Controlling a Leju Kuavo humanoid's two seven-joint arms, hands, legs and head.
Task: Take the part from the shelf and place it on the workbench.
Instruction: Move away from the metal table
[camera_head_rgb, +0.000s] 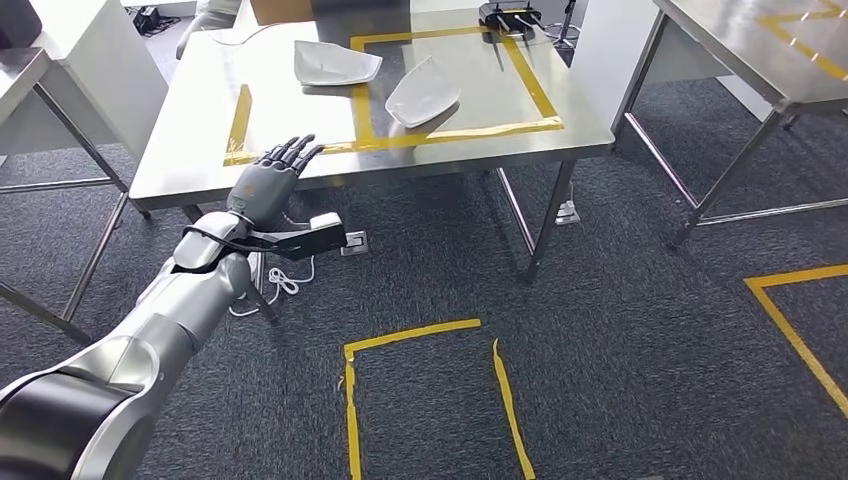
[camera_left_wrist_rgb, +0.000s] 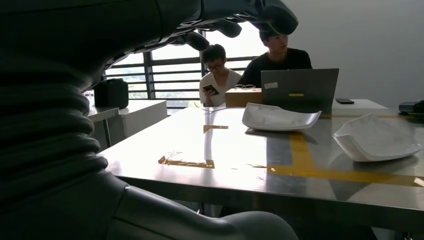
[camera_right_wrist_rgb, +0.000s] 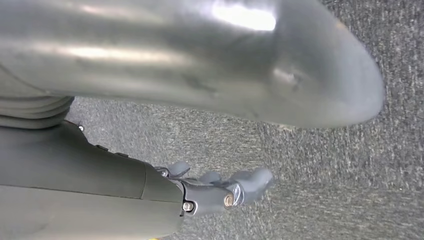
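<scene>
Two white curved shell parts lie on the steel workbench (camera_head_rgb: 190, 175). One part (camera_head_rgb: 335, 63) (camera_left_wrist_rgb: 280, 116) sits across the yellow tape line. The other part (camera_head_rgb: 423, 92) (camera_left_wrist_rgb: 375, 137) lies inside the taped square. My left hand (camera_head_rgb: 270, 178) (camera_left_wrist_rgb: 225, 20) hovers at the bench's front edge on its left side, fingers stretched out and apart, holding nothing. It is well short of both parts. My right hand (camera_right_wrist_rgb: 220, 192) hangs over grey carpet, with bare floor between its thumb and fingers.
A second steel table (camera_head_rgb: 760, 60) stands at the back right and a white cabinet (camera_head_rgb: 90, 70) at the left. A power strip with cable (camera_head_rgb: 345, 240) lies under the bench. A yellow tape outline (camera_head_rgb: 430, 400) marks the floor. Two people sit behind a laptop (camera_left_wrist_rgb: 299, 90).
</scene>
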